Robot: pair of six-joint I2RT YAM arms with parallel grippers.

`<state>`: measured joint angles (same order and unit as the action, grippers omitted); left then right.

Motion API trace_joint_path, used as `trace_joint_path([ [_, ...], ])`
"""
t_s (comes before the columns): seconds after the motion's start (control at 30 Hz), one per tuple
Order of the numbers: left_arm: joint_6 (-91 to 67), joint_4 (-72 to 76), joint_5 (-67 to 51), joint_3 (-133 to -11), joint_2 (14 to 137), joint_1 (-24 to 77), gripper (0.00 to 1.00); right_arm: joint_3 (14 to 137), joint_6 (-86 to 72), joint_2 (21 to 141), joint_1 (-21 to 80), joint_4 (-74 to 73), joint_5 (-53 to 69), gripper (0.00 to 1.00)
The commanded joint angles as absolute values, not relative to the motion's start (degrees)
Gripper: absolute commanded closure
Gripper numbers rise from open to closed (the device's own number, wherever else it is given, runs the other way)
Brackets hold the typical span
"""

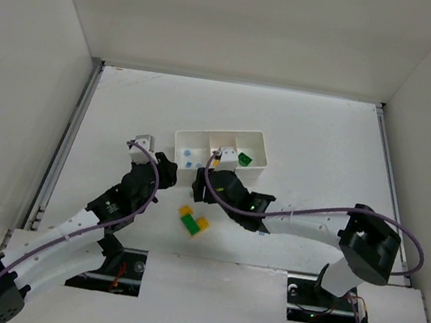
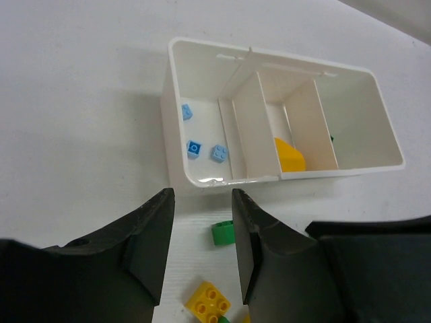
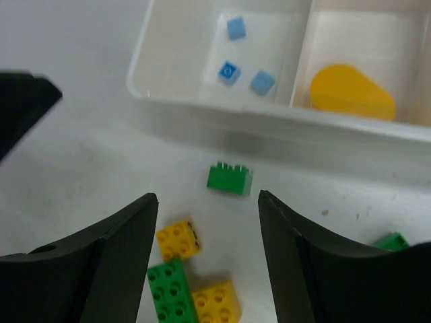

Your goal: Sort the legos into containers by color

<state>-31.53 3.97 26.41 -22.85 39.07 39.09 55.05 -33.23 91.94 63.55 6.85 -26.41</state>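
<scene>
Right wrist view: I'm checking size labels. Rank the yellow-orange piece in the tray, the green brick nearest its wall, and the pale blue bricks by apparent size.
1. Yellow-orange rounded plastic piece in the white plastic tray.
2. Green rectangular plastic brick, though nearer the camera.
3. Pale blue square plastic bricks; all three look alike.

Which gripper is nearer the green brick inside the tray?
Right. The right gripper is before the tray's middle, one compartment from the green brick; the left gripper is by the opposite end.
</scene>
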Motion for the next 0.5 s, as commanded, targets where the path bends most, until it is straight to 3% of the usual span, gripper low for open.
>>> trace_joint_path([
  [0.0,-31.9,4.7,26.1,-23.6,39.8,40.2,0.63,53.4,-33.2,93.0,65.1,8.9,-31.1,0.32],
  [0.47,-33.7,-2.7,27.1,-21.7,35.0,42.2,0.63,60.7,-32.9,107.5,65.6,14.1,-34.4,0.37],
])
